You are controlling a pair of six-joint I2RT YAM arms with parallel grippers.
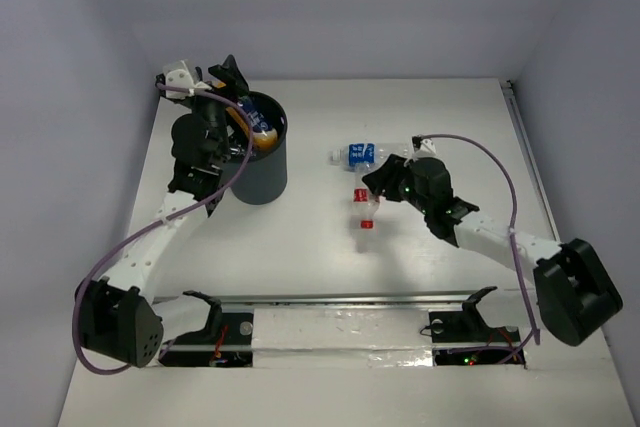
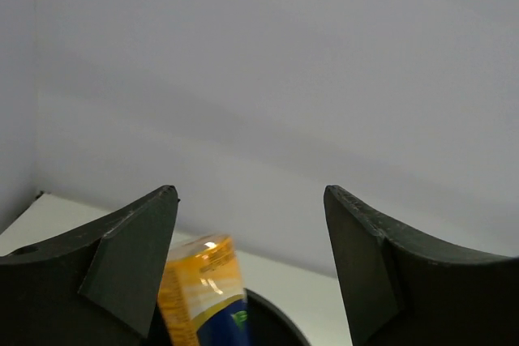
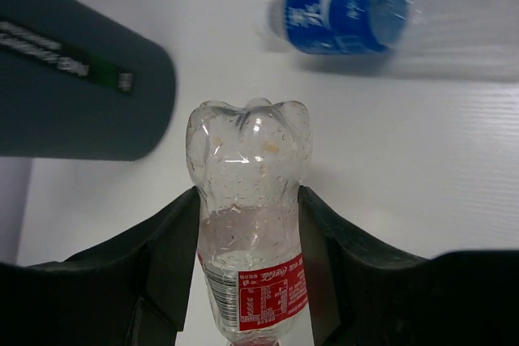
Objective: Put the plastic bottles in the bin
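Note:
The dark round bin stands at the back left. The orange bottle sticks out of its mouth, tilted. My left gripper hovers over the bin's far rim, open; in the left wrist view the orange bottle sits by the left finger, over the bin rim. My right gripper is shut on the clear bottle with the red label, gripped mid-body. One clear bottle with a blue label lies on the table beyond it. A second blue-label bottle, the orange one, is in the bin.
White table with grey walls on three sides. The bin's side shows left of the held bottle in the right wrist view. A metal rail runs along the near edge between the arm bases.

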